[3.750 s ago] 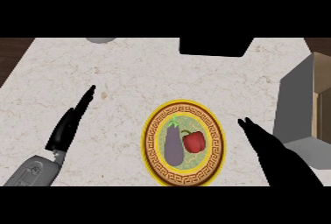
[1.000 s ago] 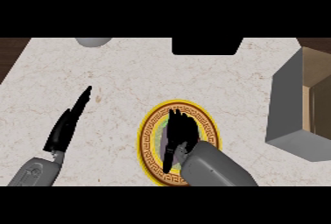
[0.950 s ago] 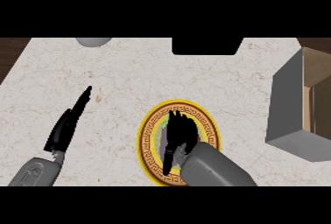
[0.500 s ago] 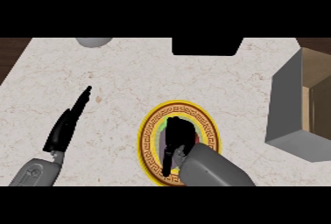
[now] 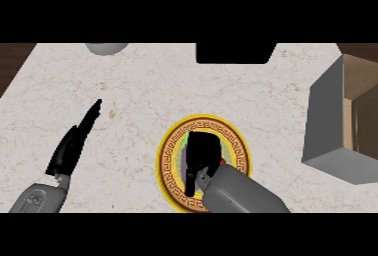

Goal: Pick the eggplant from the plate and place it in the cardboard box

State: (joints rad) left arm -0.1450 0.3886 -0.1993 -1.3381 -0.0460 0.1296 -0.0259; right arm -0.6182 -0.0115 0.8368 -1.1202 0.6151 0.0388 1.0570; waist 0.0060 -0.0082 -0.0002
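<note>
Eggplant is our target, yet we can barely see it now: it presumably lies on the plate point(image 5: 168, 165) under our right hand point(image 5: 202, 157), which covers the plate's middle. Taking the plate as landmark, the speckled bench point(image 5: 184, 90) spreads all around it. The cardboard box point(image 5: 347, 120) stands well to the plate's right, open side up, its grey wall facing the plate. Beyond the plate, at the bench's far edge, sit a dark block point(image 5: 235, 52) and a grey round object point(image 5: 105, 48). Our left hand point(image 5: 74, 142) rests left of the plate, fingers straight and together, holding nothing. Whether the right hand's fingers have closed round anything we cannot tell. To do this step well, we judge we should wrap the eggplant along its length before lifting, then rise straight off the plate.
</note>
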